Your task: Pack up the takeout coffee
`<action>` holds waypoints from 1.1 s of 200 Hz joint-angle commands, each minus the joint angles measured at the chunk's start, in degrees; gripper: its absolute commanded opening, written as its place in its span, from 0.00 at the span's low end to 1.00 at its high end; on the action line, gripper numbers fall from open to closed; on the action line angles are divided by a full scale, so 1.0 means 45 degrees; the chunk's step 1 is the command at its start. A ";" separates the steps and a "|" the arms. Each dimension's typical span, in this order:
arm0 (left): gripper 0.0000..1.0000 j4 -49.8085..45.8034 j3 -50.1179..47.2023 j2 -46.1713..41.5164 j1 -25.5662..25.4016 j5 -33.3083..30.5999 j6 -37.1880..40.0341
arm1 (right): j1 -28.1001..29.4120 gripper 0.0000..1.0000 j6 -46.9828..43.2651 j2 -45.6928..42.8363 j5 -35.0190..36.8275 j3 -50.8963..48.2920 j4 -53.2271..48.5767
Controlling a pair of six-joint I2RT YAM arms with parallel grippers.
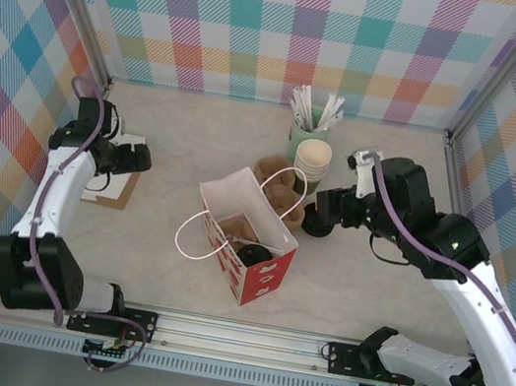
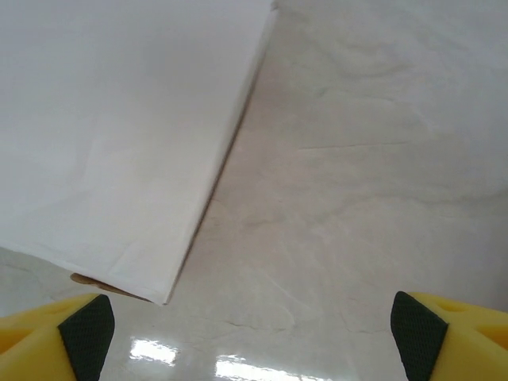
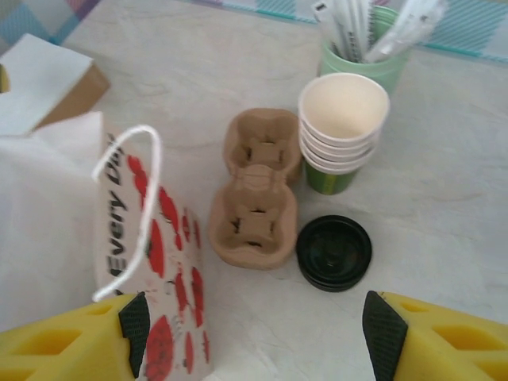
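A loose black cup lid lies just ahead of the released, empty right claw (image 3: pixel 259 321), not in the paper bag (image 1: pixel 230 194) beside it. The left claw (image 2: pixel 252 329) gapes empty too.

Both arms look like the same kit: the left arm (image 1: pixel 49 206) and right arm (image 1: pixel 489 312) have glossy white shells with chunky black joint housings, and a thin purple cable (image 1: pixel 88 135) runs loose along each one. The left gripper (image 2: pixel 250 329) and right gripper (image 3: pixel 258 329) have bright yellow blocky fingers (image 3: pixel 448 341) with hollow pockets moulded in, tipped with flat black pads (image 2: pixel 89 325).
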 commanded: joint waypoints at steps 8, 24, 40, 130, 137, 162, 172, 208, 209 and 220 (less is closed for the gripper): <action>0.92 0.0977 -0.0065 0.0615 0.1029 -0.0226 -0.1388 | -0.0111 0.75 0.0328 -0.0537 0.1224 -0.0724 0.0472; 0.92 0.1346 -0.0333 0.0983 0.1824 -0.0332 -0.2613 | -0.0171 0.75 0.0256 -0.0648 0.1277 -0.0958 0.0433; 0.90 0.1685 -0.0663 0.1245 0.2513 0.0082 -0.3457 | -0.0226 0.76 0.0271 -0.0596 0.1203 -0.0973 0.0322; 0.73 0.1638 0.1267 0.4155 0.3073 0.1686 -0.2262 | -0.0236 0.76 0.0933 0.0229 0.0885 -0.0671 0.0269; 0.73 0.1538 0.1622 0.4451 0.2949 0.1642 -0.2238 | -0.0232 0.76 0.0978 0.0254 0.0895 -0.0688 0.0263; 0.73 0.1098 0.3000 0.5496 0.2257 0.1062 -0.2159 | -0.0250 0.76 0.0957 0.0269 0.1069 -0.0843 0.0268; 0.73 0.0858 0.3579 0.5896 0.1905 0.0782 -0.2154 | -0.0251 0.76 0.0906 0.0269 0.1201 -0.0916 0.0242; 0.73 0.0037 0.5676 0.7313 0.0544 -0.0506 -0.2158 | -0.0280 0.77 0.0569 0.0344 0.1674 -0.1100 0.0170; 0.73 0.0019 0.5738 0.7351 0.0519 -0.0562 -0.2158 | -0.0285 0.77 0.0566 0.0346 0.1672 -0.1102 0.0152; 0.74 -0.0214 0.6307 0.7764 0.0210 -0.1056 -0.2253 | -0.0327 0.77 0.0465 0.0376 0.1724 -0.1156 0.0169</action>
